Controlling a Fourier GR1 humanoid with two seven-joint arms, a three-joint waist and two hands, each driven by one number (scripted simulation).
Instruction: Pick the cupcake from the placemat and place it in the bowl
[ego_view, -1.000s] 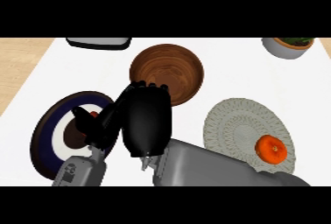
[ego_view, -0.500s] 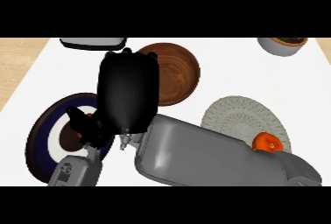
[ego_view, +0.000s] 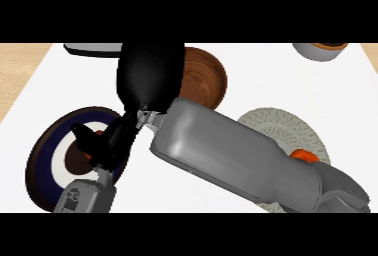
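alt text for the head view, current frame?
The robot's right hand reaches across the white counter, its grey forearm covering much of the view and part of the brown wooden bowl. The left hand sits over a dark blue placemat at lower left. An orange item shows on the round grey mat.

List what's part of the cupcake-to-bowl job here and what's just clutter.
Job:
- dark blue placemat, with the left hand over it
- brown bowl
- right hand, by the bowl's left rim

Lying about:
- tangerine, on the grey mat
- round grey mat
- grey pot, top right
- flat grey item, top left, cut off
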